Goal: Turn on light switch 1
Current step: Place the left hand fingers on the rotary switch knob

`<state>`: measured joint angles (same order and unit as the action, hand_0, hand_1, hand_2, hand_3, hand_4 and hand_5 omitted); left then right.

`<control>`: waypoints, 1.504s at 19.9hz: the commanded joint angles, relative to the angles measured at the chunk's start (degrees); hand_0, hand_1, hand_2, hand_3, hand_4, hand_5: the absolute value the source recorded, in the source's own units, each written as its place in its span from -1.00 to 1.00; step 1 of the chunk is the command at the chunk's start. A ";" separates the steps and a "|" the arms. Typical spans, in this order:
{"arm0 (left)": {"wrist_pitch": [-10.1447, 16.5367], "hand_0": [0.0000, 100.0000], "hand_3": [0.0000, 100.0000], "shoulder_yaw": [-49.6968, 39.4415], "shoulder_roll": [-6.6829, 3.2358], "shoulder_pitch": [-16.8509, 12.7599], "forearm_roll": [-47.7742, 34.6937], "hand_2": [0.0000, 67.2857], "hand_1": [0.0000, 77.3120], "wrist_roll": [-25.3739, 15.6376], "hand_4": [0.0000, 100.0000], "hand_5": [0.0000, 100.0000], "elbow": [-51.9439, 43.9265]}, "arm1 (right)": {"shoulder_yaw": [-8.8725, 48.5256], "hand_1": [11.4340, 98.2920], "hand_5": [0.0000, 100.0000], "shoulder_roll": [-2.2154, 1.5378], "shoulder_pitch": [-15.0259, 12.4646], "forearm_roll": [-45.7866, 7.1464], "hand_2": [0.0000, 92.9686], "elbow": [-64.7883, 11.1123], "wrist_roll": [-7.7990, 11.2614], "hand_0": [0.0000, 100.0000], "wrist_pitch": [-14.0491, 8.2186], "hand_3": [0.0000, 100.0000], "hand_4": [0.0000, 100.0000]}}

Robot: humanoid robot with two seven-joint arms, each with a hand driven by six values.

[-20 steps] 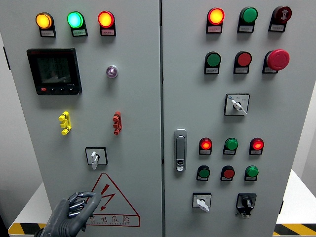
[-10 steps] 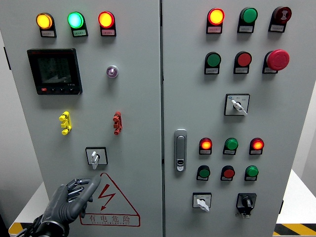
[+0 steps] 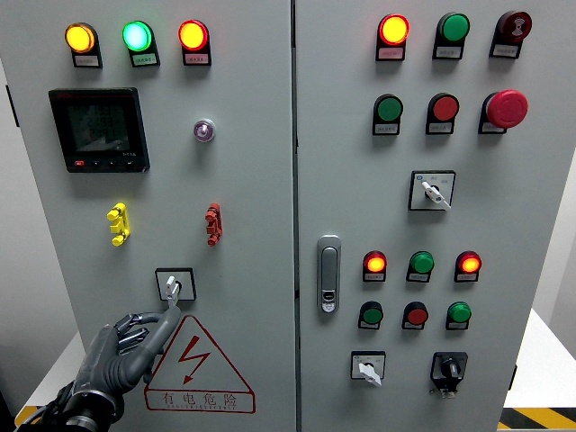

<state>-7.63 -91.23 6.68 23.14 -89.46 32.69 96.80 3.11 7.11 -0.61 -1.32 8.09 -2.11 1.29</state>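
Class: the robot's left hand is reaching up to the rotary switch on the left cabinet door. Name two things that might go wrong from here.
1. Only one extended finger of the left hand meets the rotary switch knob from below, so it may slip off without turning it.
2. The other fingers look curled, so no pinch grip is ready; pushing may not rotate the knob.

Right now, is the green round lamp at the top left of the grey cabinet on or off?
On. The green round lamp glows bright cyan-green, like the lit orange lamp beside it.
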 commanded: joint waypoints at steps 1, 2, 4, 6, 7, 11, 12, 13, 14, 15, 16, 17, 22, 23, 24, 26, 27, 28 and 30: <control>-0.46 -1.00 0.73 0.17 0.00 0.24 -0.10 0.24 0.50 0.00 1.00 0.95 0.06 | 0.05 -0.82 -0.79 -0.08 0.00 0.00 -1.00 0.00 0.00 -1.00 0.03 -0.60 -0.61; -0.98 -1.00 0.73 0.26 0.00 0.58 -0.10 0.24 0.55 0.00 1.00 0.94 0.06 | -0.04 -0.81 -0.79 -0.08 0.00 0.00 -1.00 0.00 0.00 -1.00 0.03 -0.60 -0.61; -1.25 -1.00 0.73 0.26 0.00 1.11 -0.10 0.24 0.58 0.00 1.00 0.94 0.06 | 0.05 -0.81 -0.79 0.01 0.00 0.00 -1.00 0.00 0.00 -1.00 -0.06 -0.60 -0.61; -1.34 -1.00 0.73 0.26 0.00 1.90 -0.27 0.24 0.57 0.00 1.00 0.93 -0.03 | -0.04 -0.81 -0.79 0.01 0.00 0.00 -1.00 0.00 0.00 -1.00 -0.06 -0.60 -0.61; -1.60 -1.00 0.73 0.26 0.00 2.17 -0.36 0.24 0.56 0.09 1.00 0.93 -0.12 | -0.04 -0.81 -0.79 0.01 0.00 0.00 -1.00 0.00 0.00 -1.00 0.03 -0.60 -0.61; -2.83 -1.00 0.73 0.70 0.00 3.13 -0.45 0.24 0.52 0.44 1.00 0.92 -0.29 | 0.05 -0.81 -0.79 -0.08 0.00 0.00 -1.00 0.00 0.00 -1.00 -0.06 -0.60 -0.61; -3.01 -1.00 0.73 0.70 0.00 3.31 -0.45 0.24 0.52 0.53 1.00 0.91 -0.29 | -0.04 -0.81 -0.79 0.00 0.00 0.00 -1.00 0.00 0.00 -1.00 0.03 -0.60 -0.61; -3.44 -1.00 0.73 0.70 0.00 3.40 -0.45 0.24 0.50 0.70 1.00 0.91 -0.29 | -0.04 -0.81 -0.79 0.01 0.00 0.00 -1.00 0.00 0.00 -1.00 0.03 -0.60 -0.61; -3.62 -1.00 0.73 0.70 0.00 3.66 -0.54 0.24 0.49 1.31 1.00 0.91 -0.29 | -0.04 -0.82 -0.79 0.01 0.00 0.00 -1.00 0.00 0.00 -1.00 0.03 -0.60 -0.61; -3.71 -1.00 0.73 0.70 -0.09 3.75 -0.54 0.24 0.49 2.10 1.00 0.91 -0.29 | 0.05 -0.82 -0.79 -0.08 0.00 0.00 -1.00 0.00 0.00 -1.00 -0.06 -0.60 -0.61; -3.80 -1.00 0.74 0.70 -0.09 3.84 -0.62 0.25 0.48 2.46 1.00 0.91 -0.29 | -0.04 -0.82 -0.79 0.00 0.00 0.00 -1.00 0.00 0.00 -1.00 0.03 -0.60 -0.61; -3.80 -1.00 0.74 0.70 -0.09 4.01 -0.62 0.25 0.48 2.64 1.00 0.90 -0.29 | -0.04 -0.82 -0.79 0.01 0.00 0.00 -1.00 0.00 0.00 -1.00 -0.06 -0.60 -0.61; -3.80 -1.00 0.74 0.88 -0.18 5.42 -0.80 0.28 0.47 4.92 1.00 0.90 -0.29 | 0.05 -0.82 -0.79 0.01 0.00 0.00 -1.00 0.00 0.00 -1.00 -0.06 -0.60 -0.61; -3.80 -1.00 0.75 0.88 -0.27 5.51 -0.80 0.28 0.47 5.53 1.00 0.90 -0.29 | -0.04 -0.81 -0.79 0.01 0.00 0.00 -1.00 0.00 0.00 -1.00 0.03 -0.60 -0.61; -3.80 -1.00 0.75 0.96 -0.27 5.68 -0.97 0.29 0.47 6.06 1.00 0.90 -0.29 | -0.04 -0.81 -0.79 0.01 0.00 0.00 -1.00 0.00 0.00 -1.00 0.03 -0.60 -0.61; -3.80 -1.00 0.75 1.14 -0.27 5.86 -1.33 0.32 0.47 6.33 1.00 0.89 -0.29 | 0.05 -0.81 -0.79 0.01 0.00 0.00 -1.00 0.00 0.00 -1.00 0.03 -0.60 -0.61; -3.80 -1.00 0.76 1.14 -0.27 5.86 -1.33 0.33 0.46 6.68 1.00 0.90 -0.29 | -0.04 -0.81 -0.79 0.01 0.00 0.00 -1.00 0.00 0.00 -1.00 0.03 -0.60 -0.61; -3.80 -1.00 0.76 1.14 -0.27 5.95 -1.33 0.34 0.46 7.12 1.00 0.90 -0.29 | 0.05 -0.81 -0.79 0.01 0.00 0.00 -1.00 0.00 0.00 -1.00 0.03 -0.60 -0.61; -3.80 -1.00 0.76 1.23 -0.27 6.21 -1.33 0.35 0.45 7.38 1.00 0.90 -0.29 | 0.05 -0.80 -0.79 0.01 0.00 0.00 -1.00 0.00 0.00 -1.00 0.03 -0.60 -0.61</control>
<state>-11.43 -90.08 6.41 29.21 -90.78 39.79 96.50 3.11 7.12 -0.61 -1.32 8.09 -2.11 1.32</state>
